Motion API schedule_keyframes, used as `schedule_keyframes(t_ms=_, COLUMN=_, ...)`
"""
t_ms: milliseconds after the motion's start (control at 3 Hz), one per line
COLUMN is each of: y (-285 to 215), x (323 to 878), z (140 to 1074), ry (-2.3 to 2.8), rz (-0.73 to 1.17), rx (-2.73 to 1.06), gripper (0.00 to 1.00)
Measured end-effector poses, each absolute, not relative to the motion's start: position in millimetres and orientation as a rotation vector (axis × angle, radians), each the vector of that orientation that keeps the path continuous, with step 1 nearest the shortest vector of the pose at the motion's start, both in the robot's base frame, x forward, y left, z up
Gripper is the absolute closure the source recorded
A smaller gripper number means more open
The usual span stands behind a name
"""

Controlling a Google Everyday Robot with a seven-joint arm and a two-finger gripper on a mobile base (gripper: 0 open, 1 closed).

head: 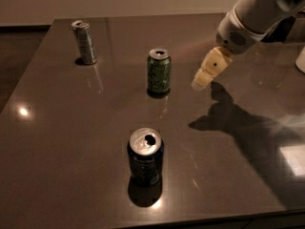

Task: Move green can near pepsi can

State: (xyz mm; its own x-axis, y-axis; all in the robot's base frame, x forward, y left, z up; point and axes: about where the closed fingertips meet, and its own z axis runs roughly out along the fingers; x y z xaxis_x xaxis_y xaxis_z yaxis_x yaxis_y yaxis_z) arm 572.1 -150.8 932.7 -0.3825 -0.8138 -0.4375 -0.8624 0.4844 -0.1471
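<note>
Noted white arm (255, 11) at 2 o'clock corner of view, sloping down toward 8 o'clock. Cream gripper (202, 78) at its end, just off view centre at 2 o'clock, tip pointed down-left, tilted.

The bench (71, 147) has a dark brown, glossy top that fills most of the camera view. Its far edge lies below a pale, plain wall (143, 1). The floor (16, 56) is dark and visible left of the bench; it meets the wall at a dark strip (24, 26). Light shows as a small glint (22, 111) on the bench's left side and a pale patch (291, 160) at its right edge. The tool (198, 83) hangs over the bench's right half, with a shadow (228, 120) beneath it.
</note>
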Motion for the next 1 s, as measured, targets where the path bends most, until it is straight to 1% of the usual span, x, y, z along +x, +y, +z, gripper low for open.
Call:
schedule_keyframes(t_ms=333, y=-130.5, x=597.7, z=925.3, ry=2.227, rz=0.193, rx=-1.366, gripper=0.0)
schedule_keyframes(t_ms=1000, y=-64.7, x=630.4, z=909.8, ry=2.088, rz=0.297, rx=-1.483, gripper=0.0)
